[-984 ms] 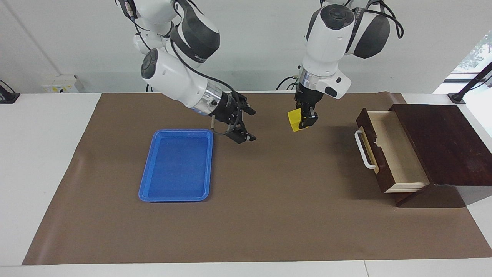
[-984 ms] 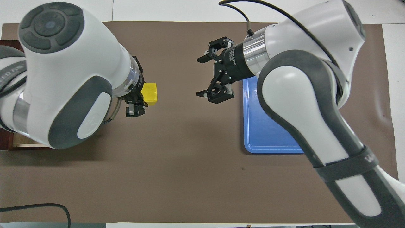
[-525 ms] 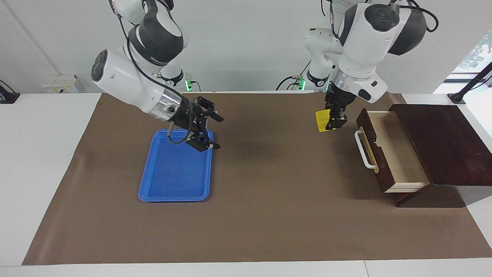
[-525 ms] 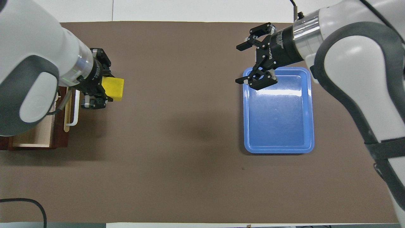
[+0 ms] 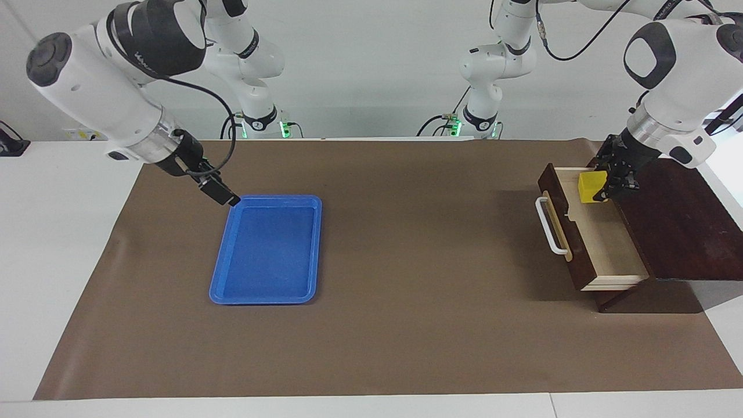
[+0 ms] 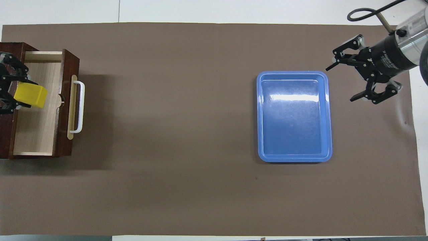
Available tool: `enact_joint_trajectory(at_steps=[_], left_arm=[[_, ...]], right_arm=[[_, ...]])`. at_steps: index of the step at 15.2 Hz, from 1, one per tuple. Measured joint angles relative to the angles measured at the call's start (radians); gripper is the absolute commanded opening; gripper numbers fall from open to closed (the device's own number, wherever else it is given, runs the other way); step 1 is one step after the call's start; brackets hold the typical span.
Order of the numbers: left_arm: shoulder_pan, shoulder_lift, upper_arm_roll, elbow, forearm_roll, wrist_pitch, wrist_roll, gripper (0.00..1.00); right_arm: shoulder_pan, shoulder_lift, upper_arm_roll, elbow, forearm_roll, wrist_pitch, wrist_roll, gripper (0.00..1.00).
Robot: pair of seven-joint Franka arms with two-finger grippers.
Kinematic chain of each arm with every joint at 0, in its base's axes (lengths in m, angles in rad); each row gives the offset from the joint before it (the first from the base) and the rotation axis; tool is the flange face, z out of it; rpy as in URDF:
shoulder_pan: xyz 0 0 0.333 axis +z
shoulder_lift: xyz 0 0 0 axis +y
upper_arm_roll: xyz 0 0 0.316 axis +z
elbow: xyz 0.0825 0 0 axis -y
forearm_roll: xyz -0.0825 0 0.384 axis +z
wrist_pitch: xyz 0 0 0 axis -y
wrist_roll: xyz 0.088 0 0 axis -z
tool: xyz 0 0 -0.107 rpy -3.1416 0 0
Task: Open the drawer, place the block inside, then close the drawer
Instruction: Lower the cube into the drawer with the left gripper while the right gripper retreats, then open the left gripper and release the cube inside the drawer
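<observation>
The dark wooden box's drawer [image 5: 603, 244] [image 6: 36, 134] stands pulled out at the left arm's end of the table, its white bar handle [image 5: 548, 226] [image 6: 80, 107] facing the table's middle. My left gripper [image 5: 601, 190] [image 6: 13, 88] hangs over the open drawer's pale interior, shut on the yellow block [image 5: 591, 187] [image 6: 30, 95]. The block is held above the drawer floor, over about the middle of the drawer. My right gripper [image 5: 220, 193] [image 6: 341, 82] hovers open and holds nothing, beside the blue tray's corner toward the right arm's end.
A flat blue tray [image 5: 267, 249] [image 6: 294, 117] lies on the brown mat toward the right arm's end. The dark brown box [image 5: 673, 215] [image 6: 5, 134] fills the left arm's end. White table shows around the mat.
My left gripper carried the yellow block from over the mat's middle to over the open drawer. My right gripper drew back across the blue tray toward the right arm's end, still open.
</observation>
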Motion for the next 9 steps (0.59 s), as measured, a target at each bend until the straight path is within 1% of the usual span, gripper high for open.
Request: enact_joint_trajectory(at_steps=[2,4,7,9], left_arm=[[0.031,-0.015,-0.001,-0.058,0.0,0.053,0.05,0.0],[0.053,-0.017,-0.001,-0.083,0.0,0.089,0.085,0.0],[0.057,-0.014,-0.005,-0.143,-0.001,0.166,0.09,0.0],[0.057,-0.006,-0.007,-0.162,-0.001,0.186,0.09,0.0]], right_arm=[[0.002,-0.043,0.003,0.0,-0.092,-0.039,-0.194,1.0],[0.002,-0.078,0.004,-0.001,-0.17,-0.056,-0.383,1.0],[0.002,-0.113,0.004,-0.01,-0.249,-0.057,-0.647,1.0],[0.001,-0.151,0.002,-0.044,-0.275,-0.056,-0.751,1.0]])
